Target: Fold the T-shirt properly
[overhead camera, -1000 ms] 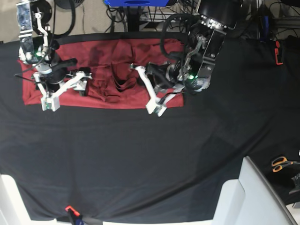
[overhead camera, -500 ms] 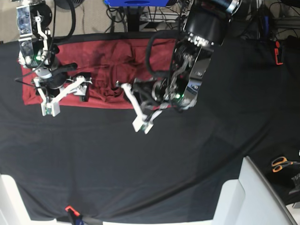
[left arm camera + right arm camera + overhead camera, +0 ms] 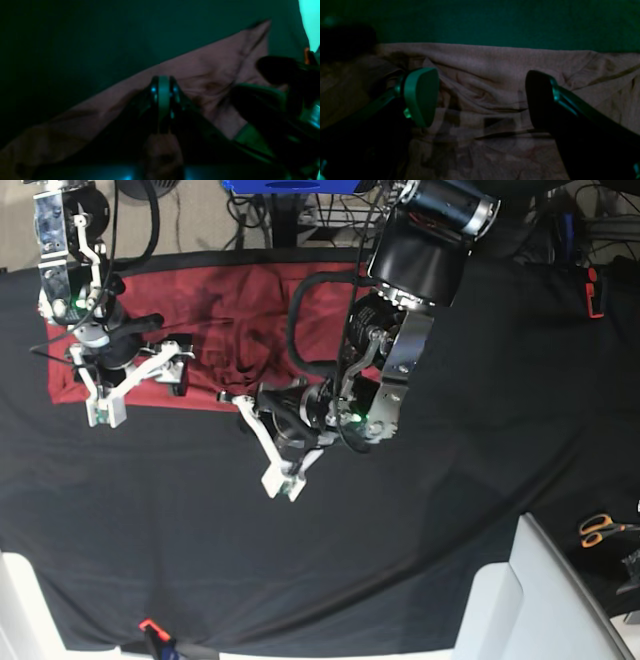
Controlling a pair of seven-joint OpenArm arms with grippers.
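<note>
I see the T-shirt (image 3: 215, 330) lying far-left, its near edge bordering open black cloth (image 3: 450, 510). My left gripper (image 3: 283, 482), fingers pressed together, has swung leftward, leaving the shirt's right part in place; right gripper (image 3: 105, 412) spread apart.

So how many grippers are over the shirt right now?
1. The right gripper hangs open over the shirt near its left end in the base view. The left gripper, closed, is off its near edge, over the black cloth.
</note>
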